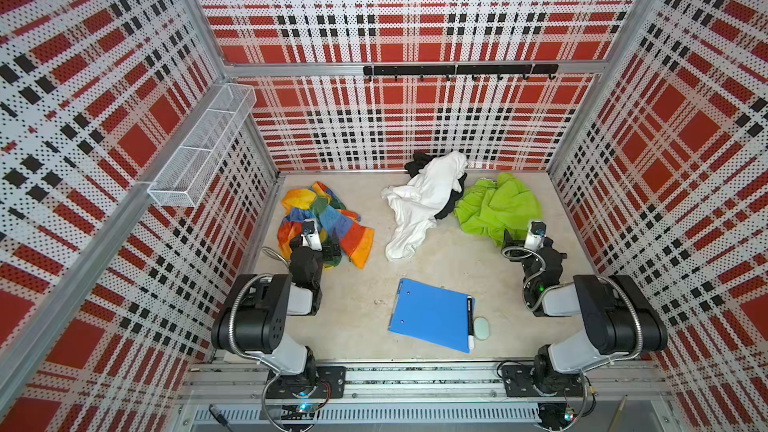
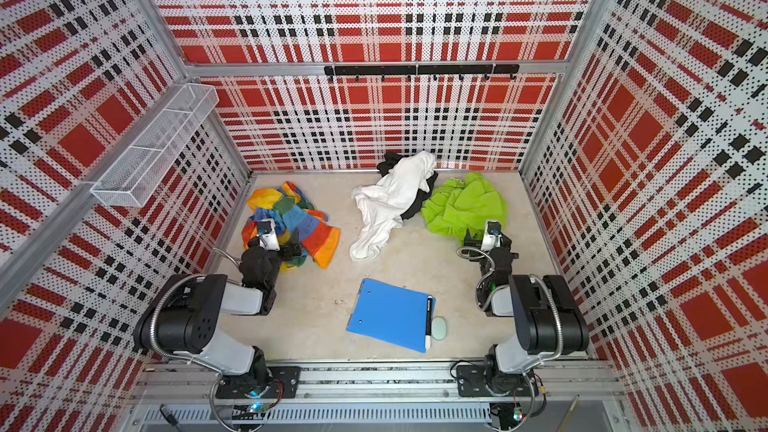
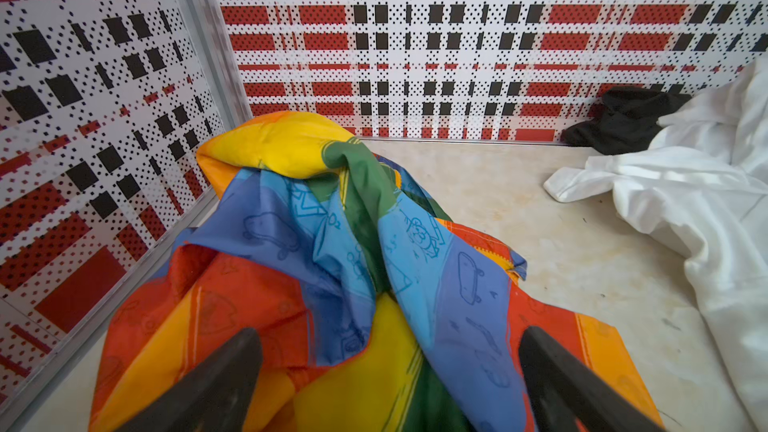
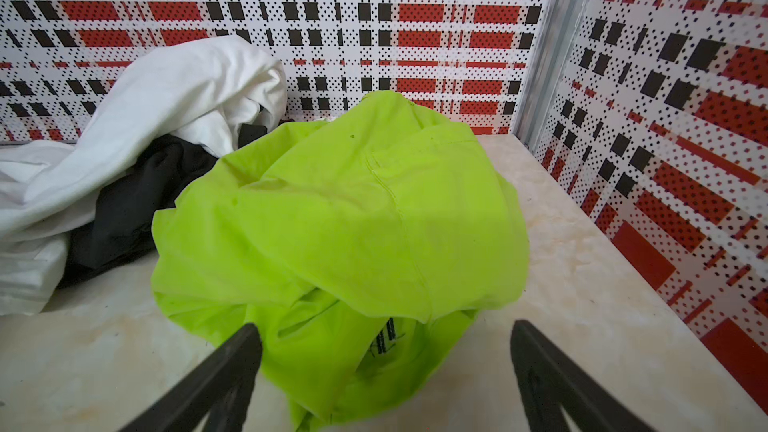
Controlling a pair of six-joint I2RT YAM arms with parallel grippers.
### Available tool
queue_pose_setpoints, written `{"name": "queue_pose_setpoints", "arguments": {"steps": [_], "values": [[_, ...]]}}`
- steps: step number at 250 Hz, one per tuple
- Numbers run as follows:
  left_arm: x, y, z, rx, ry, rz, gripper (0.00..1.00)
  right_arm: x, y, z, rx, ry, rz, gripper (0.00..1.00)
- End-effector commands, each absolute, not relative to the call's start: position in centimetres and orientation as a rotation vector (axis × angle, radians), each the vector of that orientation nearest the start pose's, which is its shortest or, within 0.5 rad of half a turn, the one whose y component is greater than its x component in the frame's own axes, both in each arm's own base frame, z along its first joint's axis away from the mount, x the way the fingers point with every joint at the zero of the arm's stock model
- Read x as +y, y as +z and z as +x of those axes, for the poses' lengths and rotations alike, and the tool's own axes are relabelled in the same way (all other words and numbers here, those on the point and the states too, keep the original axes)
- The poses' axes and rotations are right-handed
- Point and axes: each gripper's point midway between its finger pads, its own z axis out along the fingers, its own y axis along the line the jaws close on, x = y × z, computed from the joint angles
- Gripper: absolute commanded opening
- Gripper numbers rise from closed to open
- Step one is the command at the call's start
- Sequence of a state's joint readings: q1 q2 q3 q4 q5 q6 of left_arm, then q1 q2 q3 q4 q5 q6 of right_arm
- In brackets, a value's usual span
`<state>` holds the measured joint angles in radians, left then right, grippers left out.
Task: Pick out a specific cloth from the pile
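The blue clipboard [image 1: 430, 313] lies on the table [image 1: 415, 268], with a marker [image 1: 470, 320] along its right edge and a small pale oval thing [image 1: 481, 328] just beside the marker.

The cloth [image 1: 320, 218], in blocks of orange, yellow, red, blue and green, lies crumpled on the table beyond the clipboard and to its left. It lies alone, well apart from the pile [image 1: 440, 189]. The left wrist view shows faint line drawings on its blue parts [image 3: 332, 263].

The pile is beyond the clipboard and a little to its right. It consists of a white cloth [image 1: 419, 201], a black cloth [image 1: 449, 205] partly under the white one, and a lime-green cloth [image 1: 498, 205] on the side farthest to the right of the clipboard.

The left gripper [image 1: 332, 249] is over the edge of the rainbow cloth that is nearest to the clipboard. In the left wrist view its jaws [image 3: 390, 338] stand wide apart, the fabric lies below and between them, and nothing is grasped.

The right gripper [image 1: 509, 243] is beyond the clipboard on its right side, at the edge of the lime-green cloth nearest the clipboard. Its jaws [image 4: 386, 334] are also spread wide, and they hold nothing.
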<state>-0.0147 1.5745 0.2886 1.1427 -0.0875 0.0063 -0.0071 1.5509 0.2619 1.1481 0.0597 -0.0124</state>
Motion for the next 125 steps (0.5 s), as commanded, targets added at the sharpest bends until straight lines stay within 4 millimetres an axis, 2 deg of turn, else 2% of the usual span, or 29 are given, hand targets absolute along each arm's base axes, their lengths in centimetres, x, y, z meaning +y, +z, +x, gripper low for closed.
{"name": "queue_pose_setpoints", "arguments": {"steps": [1, 101, 125], "values": [[0.83, 13.29, 39.32, 1.682, 0.071, -0.050, 0.99, -1.23, 13.68, 38.97, 1.666, -0.070, 0.023, 1.00], [0.83, 13.28, 39.32, 1.682, 0.070, -0.050, 0.99, -1.23, 13.82, 38.81, 1.659, -0.070, 0.024, 1.00], [0.85, 13.29, 39.32, 1.682, 0.071, -0.051, 0.99, -2.05, 14.08, 38.36, 1.641, -0.109, 0.061, 1.00]]}}
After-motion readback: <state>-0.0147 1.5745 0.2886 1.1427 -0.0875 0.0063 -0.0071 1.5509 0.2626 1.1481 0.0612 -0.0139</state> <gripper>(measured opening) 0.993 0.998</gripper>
